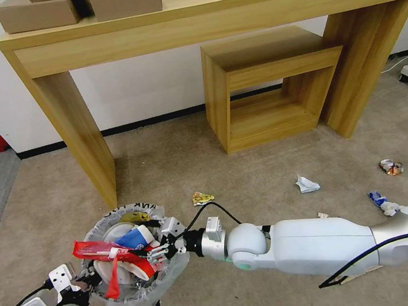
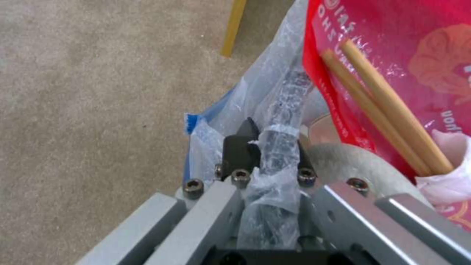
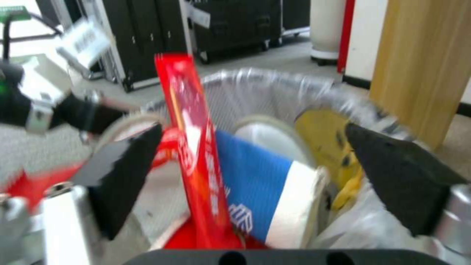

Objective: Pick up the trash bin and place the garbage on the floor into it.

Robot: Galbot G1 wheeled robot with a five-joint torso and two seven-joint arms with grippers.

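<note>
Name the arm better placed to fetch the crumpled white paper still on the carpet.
Right, probably. The left gripper is clamped on the trash bin rim, holding it, while the right gripper is open over the bin and on the side of the paper.

Wooden console table (image 1: 214,16), cardboard boxes (image 1: 79,5) on top, small wooden shelf (image 1: 268,87) beneath

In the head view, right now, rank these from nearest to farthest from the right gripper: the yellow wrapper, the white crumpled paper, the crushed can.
From the right gripper, over the trash bin:
1. Yellow wrapper, on the carpet just beyond the bin.
2. White crumpled paper, mid-floor, further right.
3. Crushed can, far right.
</note>
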